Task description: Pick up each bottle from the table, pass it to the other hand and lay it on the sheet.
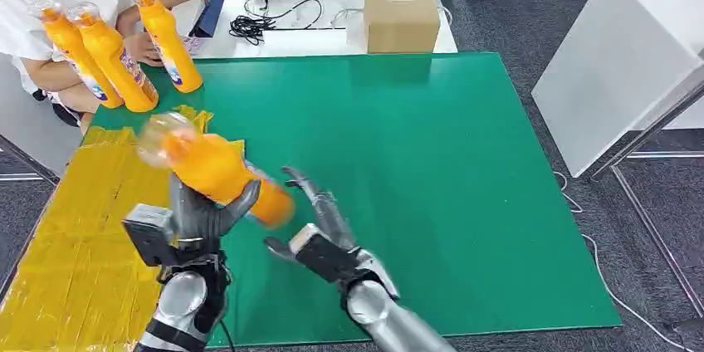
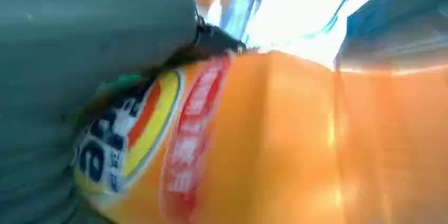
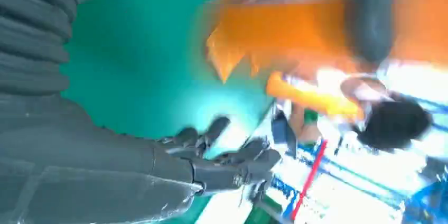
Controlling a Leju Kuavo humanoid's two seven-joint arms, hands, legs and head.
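Green mat [image 1: 432, 169] under us; our left hand [image 1: 203, 215] grips bottle [image 1: 212, 165], right hand [image 1: 320, 232] spread wide, empty. Handover done; next: lay on sheet [image 1: 75, 236].

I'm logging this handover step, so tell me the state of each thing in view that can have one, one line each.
held bottle: off the table, tilted, gripped by the left hand, blurred
left hand: wrapped around the held bottle
right hand: empty, fingers spread, beside the bottle's base
three bottles: upright at the far left table edge
yellow sheet: flat, crinkled
cardboard box: closed
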